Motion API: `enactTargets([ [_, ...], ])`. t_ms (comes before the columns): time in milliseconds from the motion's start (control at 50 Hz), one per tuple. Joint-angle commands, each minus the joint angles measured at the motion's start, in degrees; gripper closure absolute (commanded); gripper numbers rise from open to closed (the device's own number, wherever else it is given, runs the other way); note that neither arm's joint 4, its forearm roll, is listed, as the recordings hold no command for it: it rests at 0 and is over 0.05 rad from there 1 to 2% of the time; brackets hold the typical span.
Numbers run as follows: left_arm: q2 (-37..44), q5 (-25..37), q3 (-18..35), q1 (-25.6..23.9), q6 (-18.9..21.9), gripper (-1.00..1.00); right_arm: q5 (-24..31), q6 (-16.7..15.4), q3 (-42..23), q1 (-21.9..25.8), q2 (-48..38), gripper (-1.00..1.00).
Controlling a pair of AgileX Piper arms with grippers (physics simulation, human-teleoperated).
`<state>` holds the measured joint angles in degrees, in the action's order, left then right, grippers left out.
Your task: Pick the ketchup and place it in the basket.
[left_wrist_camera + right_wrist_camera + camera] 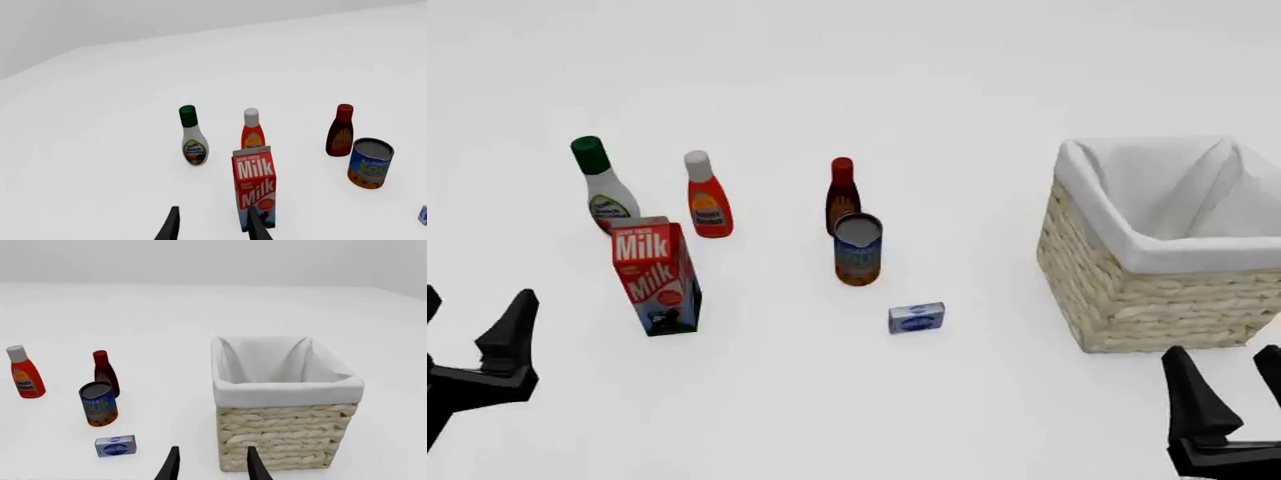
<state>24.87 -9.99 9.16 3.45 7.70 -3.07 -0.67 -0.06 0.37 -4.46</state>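
A plain white table (961, 400) is seen under both arms. The left gripper (212, 225) is held spread and empty, the milk carton (255, 186) just ahead of it and the ketchup (252, 130) upright behind that carton. The right gripper (212, 465) is likewise spread, with the basket (287, 437) directly beyond its jaws.

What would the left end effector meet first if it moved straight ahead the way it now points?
Probably the milk carton: in the left wrist view it stands just ahead of the open left end effector, slightly off to one side. The ketchup stands behind it. Depth is uncertain.
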Motion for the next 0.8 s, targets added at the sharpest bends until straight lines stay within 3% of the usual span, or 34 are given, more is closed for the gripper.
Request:
enactTargets([
  [20,7.4,1.5,6.5,-1.2,-0.5,-1.00,-2.1,-0.9,0.0,0.2,-2.9,-1.00],
  [180,12.7,2.0,10.2,-4.1,-0.4,-1.00,-2.9,-1.6,0.0,0.2,-4.1,-1.00],
  [200,15.7,3.8,14.5,-7.0,0.8,-1.00,-3.6,-1.9,0.0,0.2,-4.8,-1.00],
  [300,19.4,4.1,17.9,-7.3,3.4,-1.00,-4.2,-1.7,0.0,0.3,-5.5,-1.00],
  [800,34.9,11.7,35.4,-10.0,5.1,-1.00,-6.8,-1.6,0.0,0.7,-8.9,-1.00],
])
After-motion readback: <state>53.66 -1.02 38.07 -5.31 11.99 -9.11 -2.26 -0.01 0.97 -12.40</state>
